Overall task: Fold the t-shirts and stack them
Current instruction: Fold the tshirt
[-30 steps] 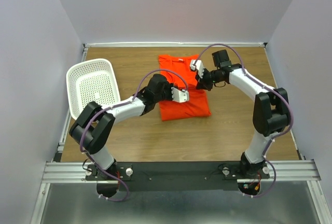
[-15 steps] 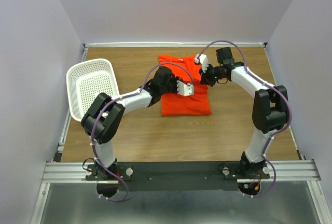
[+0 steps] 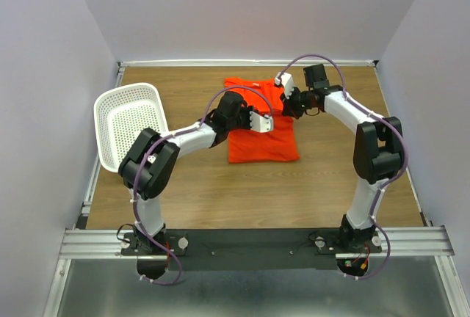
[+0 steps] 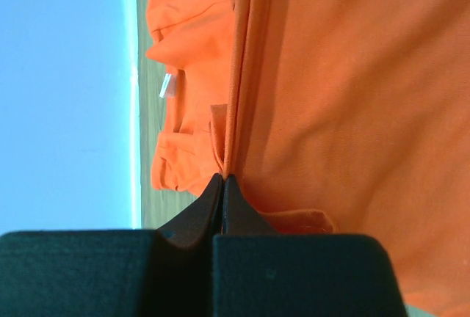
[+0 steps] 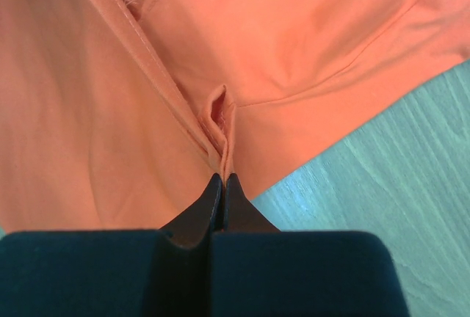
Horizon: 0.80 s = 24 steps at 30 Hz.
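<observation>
An orange-red t-shirt (image 3: 261,144) lies partly folded on the wooden table, toward the back middle. My left gripper (image 3: 266,123) is over its middle, shut on a folded edge of the t-shirt (image 4: 308,75); its jaws pinch the hem (image 4: 222,177). A small white neck label (image 4: 168,86) shows on the far part of the cloth. Near the shirt's back right, my right gripper (image 3: 283,94) is shut on a puckered fold of the t-shirt (image 5: 147,111), the fabric bunched just past the jaws (image 5: 222,177).
A white perforated basket (image 3: 128,122) leans at the table's left edge. Bare wood (image 5: 396,170) lies to the right of the shirt and in front of it. Walls close the table at the back and both sides.
Both grippers have moved a little toward the back of the table with the cloth still pinched. The shirt's front edge has shifted slightly back with them.
</observation>
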{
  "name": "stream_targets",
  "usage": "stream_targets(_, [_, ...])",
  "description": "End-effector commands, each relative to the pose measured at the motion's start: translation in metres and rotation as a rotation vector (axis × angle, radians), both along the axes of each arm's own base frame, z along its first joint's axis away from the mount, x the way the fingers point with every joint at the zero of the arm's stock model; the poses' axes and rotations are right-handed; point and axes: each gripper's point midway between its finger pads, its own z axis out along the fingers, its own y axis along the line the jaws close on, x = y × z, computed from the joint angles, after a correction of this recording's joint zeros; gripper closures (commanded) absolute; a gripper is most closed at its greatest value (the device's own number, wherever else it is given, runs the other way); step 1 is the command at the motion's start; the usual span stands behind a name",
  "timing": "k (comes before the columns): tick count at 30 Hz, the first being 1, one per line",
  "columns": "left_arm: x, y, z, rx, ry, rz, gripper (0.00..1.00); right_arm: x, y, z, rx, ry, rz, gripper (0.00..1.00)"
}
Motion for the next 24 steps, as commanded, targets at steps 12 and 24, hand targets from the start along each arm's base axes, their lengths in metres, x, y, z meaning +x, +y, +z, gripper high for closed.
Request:
stream_targets(12, [0.025,0.010,-0.011,0.019,0.000,0.059,1.00,0.031,-0.005,-0.006,-0.017,0.001,-0.081,0.99])
stream_targets(24, [0.077,0.075,0.131,-0.356,-0.394,0.582,0.22,0.093,-0.021,0.026,0.063,-0.098,-0.453,0.32])
